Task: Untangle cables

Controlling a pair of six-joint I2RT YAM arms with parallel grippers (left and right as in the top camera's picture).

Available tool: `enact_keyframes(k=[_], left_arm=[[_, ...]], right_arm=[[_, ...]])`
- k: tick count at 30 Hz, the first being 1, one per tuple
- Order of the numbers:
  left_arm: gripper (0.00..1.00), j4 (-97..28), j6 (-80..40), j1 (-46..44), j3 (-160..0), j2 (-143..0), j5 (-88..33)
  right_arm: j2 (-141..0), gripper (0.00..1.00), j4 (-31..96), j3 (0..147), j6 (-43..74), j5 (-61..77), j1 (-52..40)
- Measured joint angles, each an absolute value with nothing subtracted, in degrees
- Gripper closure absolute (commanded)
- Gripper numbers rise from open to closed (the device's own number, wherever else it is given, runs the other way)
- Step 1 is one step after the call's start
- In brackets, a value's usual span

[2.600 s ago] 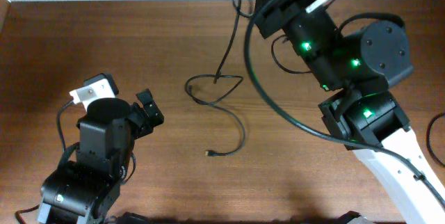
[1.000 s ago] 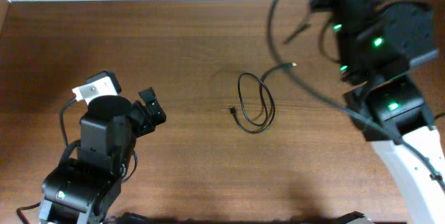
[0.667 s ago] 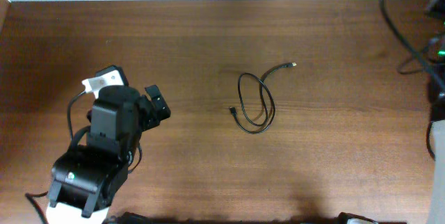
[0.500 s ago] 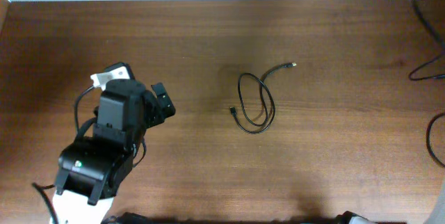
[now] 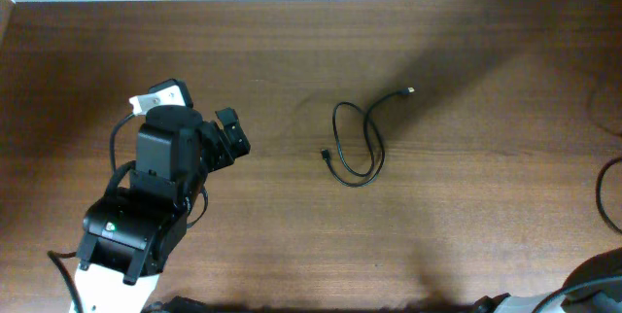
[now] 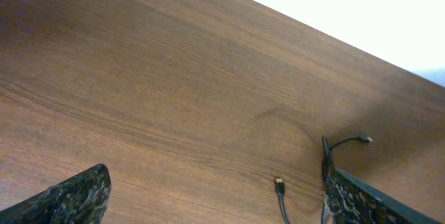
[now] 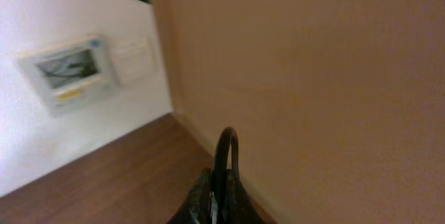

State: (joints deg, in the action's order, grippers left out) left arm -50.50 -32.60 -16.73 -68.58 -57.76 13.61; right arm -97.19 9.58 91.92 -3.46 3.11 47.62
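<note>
– Cable [image 5: 335,130] first: where do we place it?

– We see it near the middle of the wooden table [image 5: 466,235], one thin black cord curled into a loose loop that crosses itself. One plug end [image 5: 409,90] points toward the far right, and the other plug end [image 5: 325,155] lies just left of the loop.

– And the left gripper [image 5: 229,136]?

– It sits well to the left of the cable, apart from it. From the left wrist we catch only the tips of its fingers [image 6: 73,197] in the bottom corners, spread wide with wood and a plug end of the cable between them. The right-hand fingertip covers part of the loop, so we follow only a short run of cord there.

– Can we read the right gripper [image 7: 212,197]?

– Only partly. The overhead camera cuts that arm off. At that edge we make out only part of the arm's dark body and a thick cable. Its wrist camera faces a tan wall [image 7: 313,78] and a pale wall panel [image 7: 69,71], all soft and blurred. The fingers are dark and low in the frame, pressed together around the base of a looped cord [image 7: 220,158] that rises between them.

– Is that cord another of the cables?

– We cannot tell. Its ends are out of frame.
</note>
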Motion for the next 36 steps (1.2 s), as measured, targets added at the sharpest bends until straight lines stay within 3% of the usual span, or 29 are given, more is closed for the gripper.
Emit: enact_keyframes(k=[1, 2, 8, 13, 22, 30, 36], left_arm=[[0.01, -50.3, -32.6, -16.7, -68.6, -57.8, 13.5], [0.01, -50.0, -32.6, -16.7, -68.6, -57.8, 13.4], [0.01, -49.9, -32.6, -16.7, -68.6, -57.8, 12.9], [0.01, -49.9, -32.6, -16.7, -68.6, -57.8, 12.3], [0.01, -47.6, -32.1, -16.7, -68.6, -57.2, 12.2], [0.01, -47.2, -31.0, -16.7, -68.6, -55.5, 12.2], [0.01, -47.6, -30.9, -16.7, -68.6, -55.1, 11.0]], right_arm=[[-97.2, 0.42, 10.1, 91.9, -3.6, 1.2, 48.1], [-97.4, 0.01, 10.7, 91.9, -3.9, -1.6, 48.8], [-99.6, 0.01, 15.7, 91.9, -4.4, -12.7, 49.3], [-99.6, 0.01, 16.7, 91.9, -4.5, -9.0, 45.2], [-99.6, 0.01, 25.1, 91.9, -12.2, 16.8, 18.2], [-99.6, 0.01, 41.6, 92.0, -12.3, 18.6, 1.9], [-99.6, 0.01, 52.4, 92.1, -3.1, 19.2, -5.1]])
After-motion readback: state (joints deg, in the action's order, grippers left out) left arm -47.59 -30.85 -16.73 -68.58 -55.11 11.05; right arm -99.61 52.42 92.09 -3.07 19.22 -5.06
